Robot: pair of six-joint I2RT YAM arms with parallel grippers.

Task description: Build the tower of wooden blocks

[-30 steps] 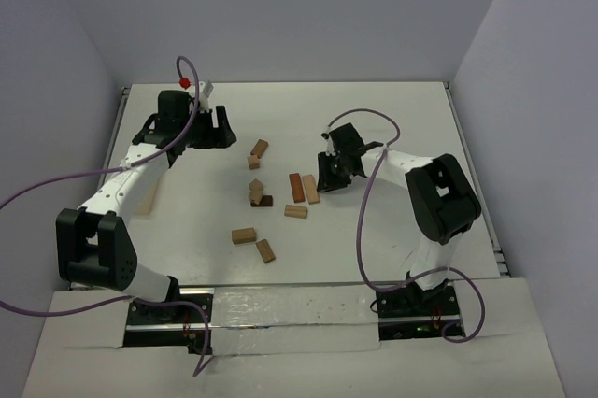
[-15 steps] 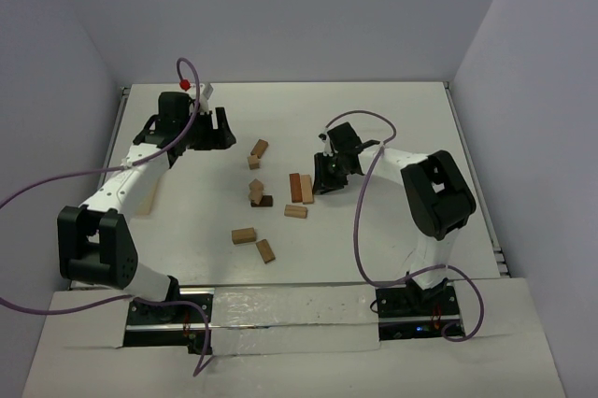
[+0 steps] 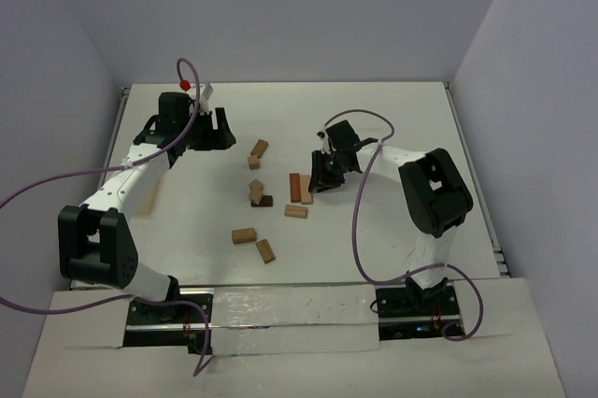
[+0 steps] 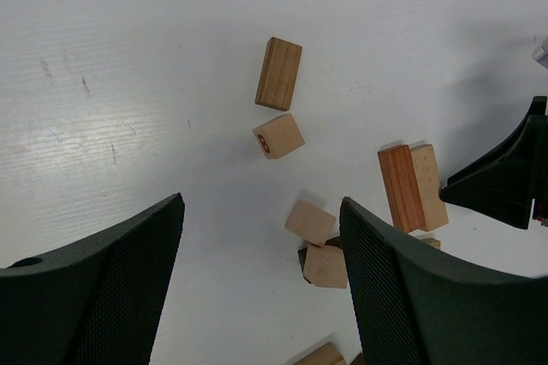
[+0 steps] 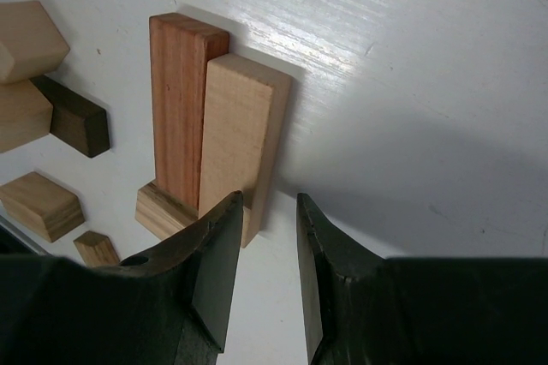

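A: Where was the right gripper [image 5: 264, 211]?

B: At the end of a light tan wooden brick [image 5: 240, 134] lying flush against a reddish-brown wooden brick [image 5: 178, 108]. Its fingers were a narrow gap apart and held nothing.

A: And the left gripper [image 4: 261, 206]?

B: Spread wide above the white table [image 3: 392, 118], empty. The small tower [image 3: 257, 194], tan bricks on a dark brown 1, stood just left of those 2 bricks.

Top external: high above the front of the table [image 3: 392, 127], tilted down, far. Left wrist: faces straight down, mid-range, back-left of the reddish-brown block [image 4: 397, 187]. Right wrist: very close, just right of it. All 3 share that block.
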